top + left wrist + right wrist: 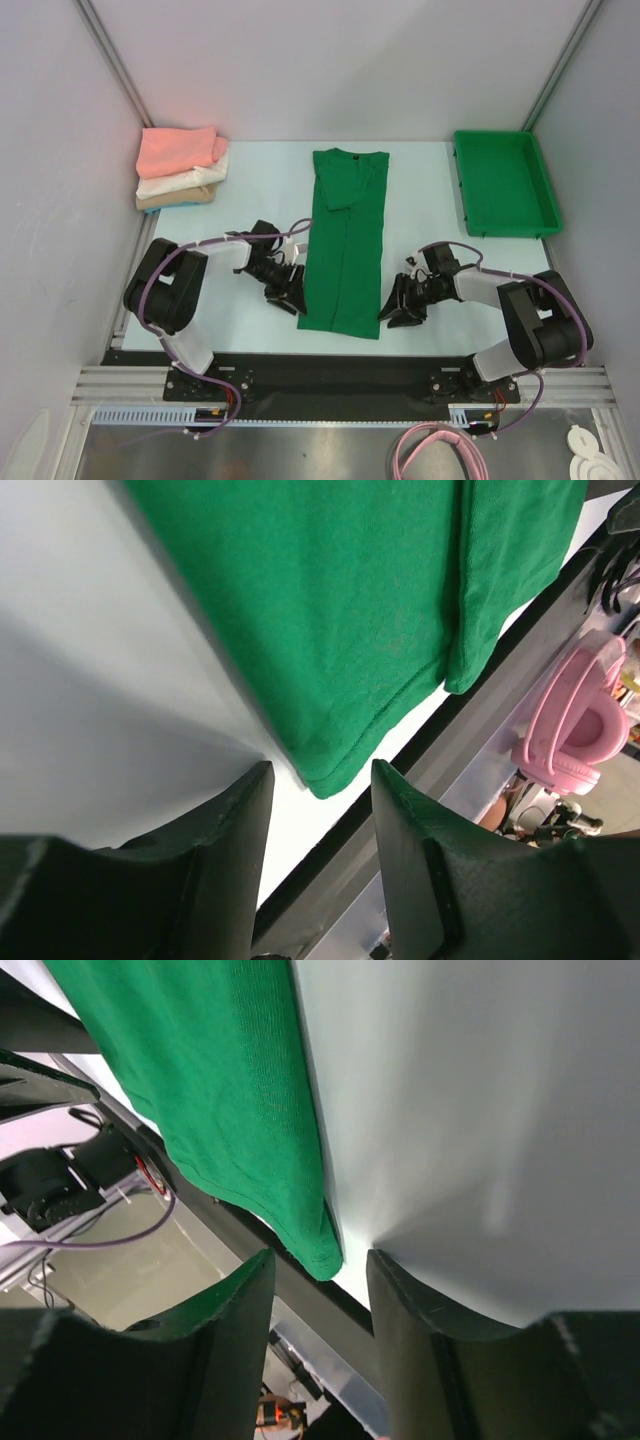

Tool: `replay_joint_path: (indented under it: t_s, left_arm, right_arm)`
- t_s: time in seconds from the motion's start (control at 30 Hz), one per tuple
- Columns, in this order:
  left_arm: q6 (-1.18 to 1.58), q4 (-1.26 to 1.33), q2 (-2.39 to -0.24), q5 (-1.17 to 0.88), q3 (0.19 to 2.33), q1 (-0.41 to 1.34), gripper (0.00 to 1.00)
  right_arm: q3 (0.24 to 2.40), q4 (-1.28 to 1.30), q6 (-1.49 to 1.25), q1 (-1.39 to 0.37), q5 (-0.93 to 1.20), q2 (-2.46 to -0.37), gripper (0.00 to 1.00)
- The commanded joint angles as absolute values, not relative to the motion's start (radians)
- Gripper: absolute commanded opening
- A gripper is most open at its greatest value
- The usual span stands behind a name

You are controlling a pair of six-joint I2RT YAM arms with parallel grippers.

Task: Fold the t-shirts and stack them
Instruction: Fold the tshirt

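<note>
A dark green t-shirt [345,240], folded lengthwise into a long strip, lies flat mid-table with its collar at the far end. My left gripper [290,298] is at its near left hem corner and my right gripper [400,310] at its near right corner. In the left wrist view the gripper [321,767] stands open, the green shirt's [330,610] corner just ahead of the gap, unpinched. The right gripper [320,1254] is likewise open, with the shirt's [220,1090] corner at its tips. Folded salmon pink [180,150], white [185,180] and tan [175,198] t-shirts are stacked at the back left.
A rigid green plastic bin [503,183] sits at the back right. The table's near edge and a black rail [330,365] run just on the near side of both grippers. Grey walls enclose the left, right and back sides.
</note>
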State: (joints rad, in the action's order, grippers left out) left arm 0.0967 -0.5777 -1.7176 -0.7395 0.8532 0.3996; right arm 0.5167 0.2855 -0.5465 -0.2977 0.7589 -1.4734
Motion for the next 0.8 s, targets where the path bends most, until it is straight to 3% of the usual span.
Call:
replay_joint_path:
  t_s: [0.0, 0.37, 0.53, 0.63, 0.67, 0.7, 0.77]
  left_arm:
    - [0.084, -0.578, -1.729, -0.673, 0.854, 0.426, 0.50]
    - [0.078, -0.577, -1.752, -0.695, 0.856, 0.426, 0.41]
    - [0.061, -0.569, -1.773, -0.745, 0.856, 0.426, 0.30]
    - [0.051, -0.566, -1.776, -0.782, 0.854, 0.426, 0.19]
    - [0.049, -0.565, -1.775, -0.791, 0.853, 0.426, 0.14]
    - [0.046, -0.565, -1.767, -0.807, 0.854, 0.426, 0.00]
    - [0.040, -0.561, -1.755, -0.816, 0.853, 0.426, 0.00]
  right_arm:
    - [0.505, 0.304, -0.528, -0.336, 0.644, -1.520, 0.48]
    - [0.538, 0.270, -0.549, -0.397, 0.658, -1.560, 0.42]
    - [0.551, 0.250, -0.546, -0.406, 0.655, -1.560, 0.36]
    - [0.551, 0.232, -0.537, -0.408, 0.664, -1.555, 0.27]
    - [0.554, 0.229, -0.529, -0.410, 0.664, -1.555, 0.17]
    - [0.560, 0.230, -0.523, -0.408, 0.664, -1.549, 0.11]
    - [0.568, 0.236, -0.500, -0.403, 0.663, -1.537, 0.00]
